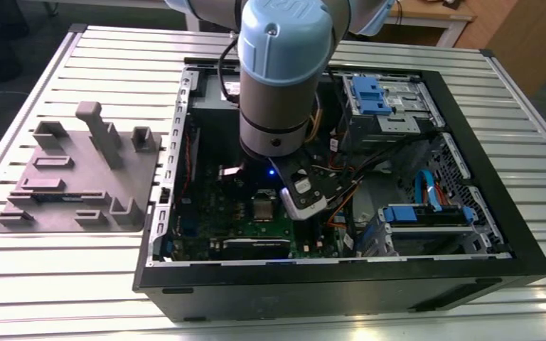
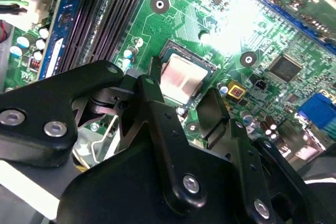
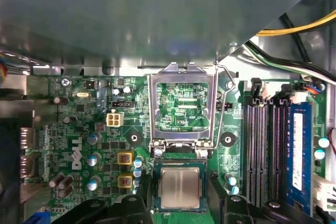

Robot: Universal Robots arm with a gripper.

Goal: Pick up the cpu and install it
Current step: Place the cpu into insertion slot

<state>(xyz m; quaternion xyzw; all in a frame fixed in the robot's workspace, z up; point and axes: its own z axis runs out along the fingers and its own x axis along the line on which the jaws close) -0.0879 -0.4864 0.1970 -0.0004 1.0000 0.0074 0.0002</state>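
1. Silver-grey metal caps the cpu (image 3: 181, 187), which lies flat in its socket on the green motherboard (image 3: 73, 124). The board sits inside the open computer case (image 1: 349, 291) on the slatted tabletop (image 1: 65, 284).
2. Above the socket, the load plate (image 3: 181, 74) is flipped up and its wire lever (image 3: 218, 108) is swung back, so the chip's top is bare.
3. Both wrist views show the jaws spread, one on each side of the chip. Each appears to stand just outside the socket frame, clear of the chip's edges, and nothing is held between them.
4. The chip looks light, thin and stiff, so it should not flex under a grip. Its smooth lid would likely be slippery.
5. The underside and the socket's contacts are probably the fragile parts. A tilt or sideways scrape while it sits there could damage them, so it wants to be kept level.
6. The best hold looks to be on two opposite sides of the thin dark green border, with a light squeeze rather than pressure on the lid.
7. A grey moulded tray (image 1: 74, 177) rests on the tabletop at the exterior view's left, well apart from the chip.
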